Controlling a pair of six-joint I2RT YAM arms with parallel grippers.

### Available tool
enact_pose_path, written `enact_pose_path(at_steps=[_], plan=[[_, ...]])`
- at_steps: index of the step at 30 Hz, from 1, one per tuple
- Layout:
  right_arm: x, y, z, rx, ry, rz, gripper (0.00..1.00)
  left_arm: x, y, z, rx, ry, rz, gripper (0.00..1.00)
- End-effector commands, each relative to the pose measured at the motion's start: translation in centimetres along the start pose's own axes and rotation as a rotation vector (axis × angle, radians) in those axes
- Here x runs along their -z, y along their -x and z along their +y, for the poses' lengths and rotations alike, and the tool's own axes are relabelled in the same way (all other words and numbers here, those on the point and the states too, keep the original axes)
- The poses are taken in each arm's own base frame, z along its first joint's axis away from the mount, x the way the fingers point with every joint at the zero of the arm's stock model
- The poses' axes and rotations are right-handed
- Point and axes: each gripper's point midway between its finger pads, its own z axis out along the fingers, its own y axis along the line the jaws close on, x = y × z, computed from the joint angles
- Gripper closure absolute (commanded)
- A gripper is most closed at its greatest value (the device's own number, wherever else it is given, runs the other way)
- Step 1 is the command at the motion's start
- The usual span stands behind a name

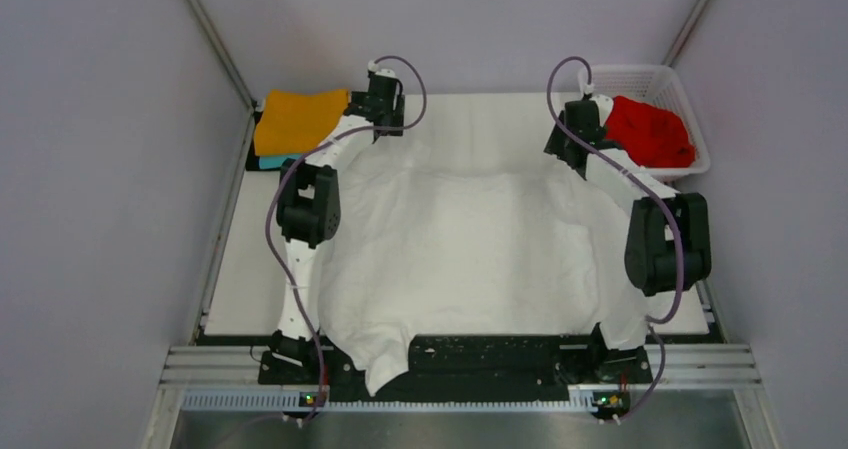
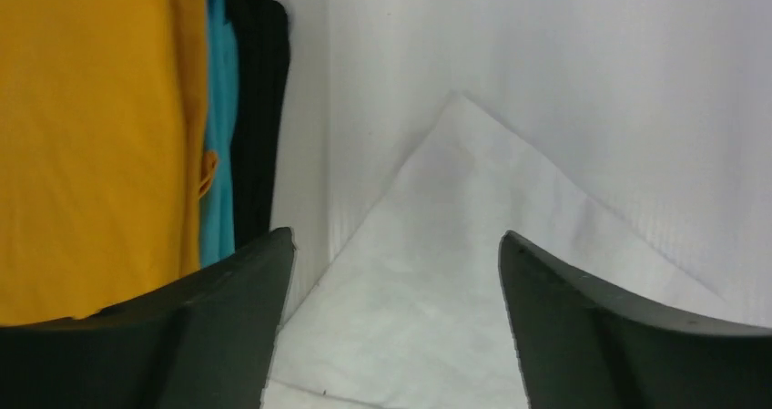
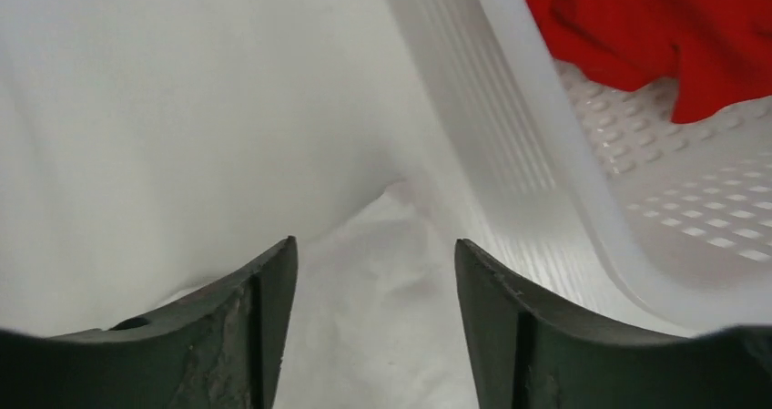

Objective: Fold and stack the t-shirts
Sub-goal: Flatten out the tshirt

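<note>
Sprawling over the table (image 1: 238, 269), the white shirt (image 1: 470, 249) lies spread out, its near hem hanging off the near edge. The left gripper (image 2: 396, 245) is over its far left corner and the right gripper (image 3: 375, 245) over its far right. Both jaws stand apart, holding nothing. The orange shirt (image 1: 298, 119) lies folded on the teal shirt (image 2: 218, 154) at far left. The red shirt (image 1: 650, 129) is crumpled in the basket (image 1: 630, 70) at far right.

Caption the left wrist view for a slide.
Open left tool over a white t-shirt corner, beside the folded orange t-shirt.
</note>
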Motion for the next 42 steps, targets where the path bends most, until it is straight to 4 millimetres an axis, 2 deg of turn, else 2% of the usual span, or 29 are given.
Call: enact_pose_path(at_steps=[1, 4, 5, 6, 8, 10, 17, 20, 23, 27, 31, 36, 42], plan=[[-2.5, 3.7, 2.5, -0.043, 0.047, -0.042, 0.28, 1.6, 6.7, -0.8, 0.110, -0.065, -0.115, 0.02], [-2.2, 3.6, 2.6, -0.028, 0.053, -0.026, 0.13, 2.4, 7.0, -0.7, 0.118, -0.082, -0.141, 0.01], [-1.9, 3.5, 2.6, -0.023, 0.060, -0.022, 0.11, 2.9, 7.1, -0.5, 0.125, -0.082, -0.145, 0.01], [-1.6, 3.1, 2.5, -0.020, 0.066, -0.010, 0.04, 3.7, 7.3, -0.2, 0.134, -0.077, -0.150, 0.01], [-0.7, 2.5, 2.4, -0.009, 0.085, 0.015, 0.01, 4.6, 6.5, 0.4, 0.156, -0.062, -0.118, 0.01], [0.2, 1.2, 2.3, 0.003, 0.112, 0.052, 0.01, 6.4, 5.6, 0.9, 0.197, -0.061, -0.079, 0.01], [3.4, -4.9, 2.4, 0.042, 0.250, 0.204, 0.01, 11.1, -2.5, 0.0, 0.295, -0.185, 0.091, 0.01], [3.8, -7.3, 1.9, 0.056, 0.250, 0.252, 0.01, 12.0, -6.0, -0.8, 0.306, -0.244, 0.162, 0.01], [3.6, -9.9, 1.3, 0.067, 0.239, 0.306, 0.01, 11.7, -9.0, -1.0, 0.308, -0.232, 0.245, 0.01], [3.2, -11.6, 0.3, 0.071, 0.202, 0.340, 0.01, 10.3, -11.7, -1.6, 0.308, -0.206, 0.363, 0.01], [2.2, -12.6, -0.3, 0.073, 0.163, 0.356, 0.01, 8.4, -13.3, -3.3, 0.311, -0.234, 0.441, 0.01], [0.4, -14.0, -0.8, 0.080, 0.116, 0.392, 0.01, 6.0, -14.7, -3.9, 0.289, -0.211, 0.501, 0.01], [-2.0, -13.6, -0.9, 0.049, 0.071, 0.388, 0.01, 2.6, -15.2, -4.8, 0.279, -0.214, 0.551, 0.01]])
